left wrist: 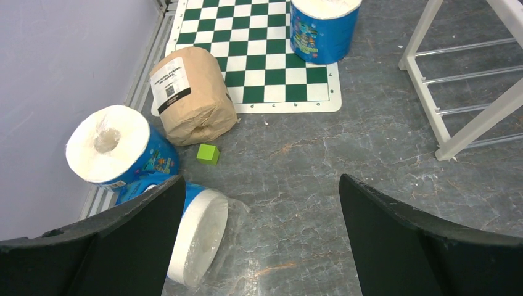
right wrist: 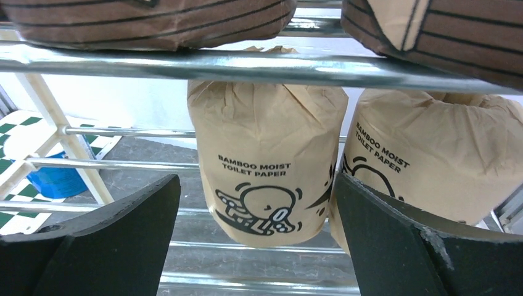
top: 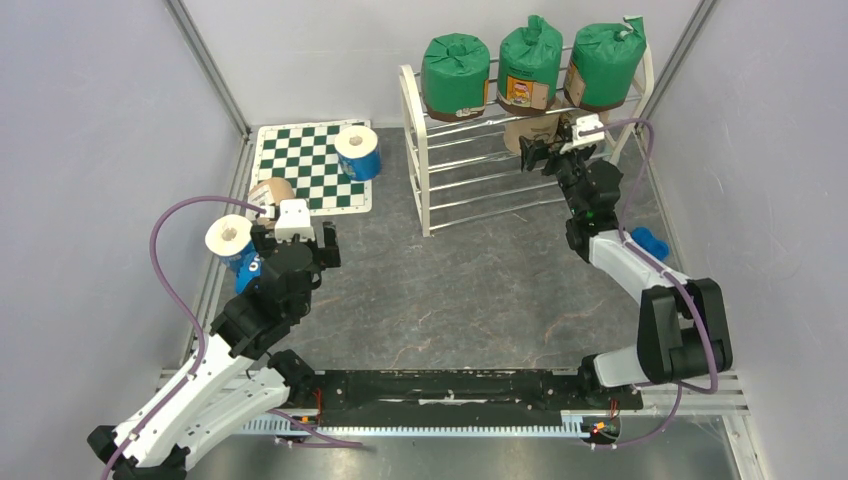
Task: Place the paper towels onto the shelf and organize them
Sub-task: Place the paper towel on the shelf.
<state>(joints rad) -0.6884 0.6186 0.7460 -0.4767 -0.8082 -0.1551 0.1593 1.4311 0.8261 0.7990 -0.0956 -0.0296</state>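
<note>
Right gripper (right wrist: 257,179) wide open, close against tan paper-wrapped cylindrical roll (right wrist: 265,135) on white chrome-rod shelf (right wrist: 185,65); a skewed retreat could clip and topple it.

Green-and-white chessboard mat (top: 300,160), small green cube (left wrist: 208,153) just off it, blue toy car (top: 651,242) well apart.

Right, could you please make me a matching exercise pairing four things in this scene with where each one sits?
Things:
1. green-wrapped rolls
2. upright blue-wrapped roll
3. tan roll with a black drawing
4. green cube

Places:
A. on the chessboard mat
B. on the table, beside the lying tan roll
C. top tier of the shelf
D. shelf tier just below the top

Pairs: 1-C, 2-A, 3-D, 4-B.
</note>
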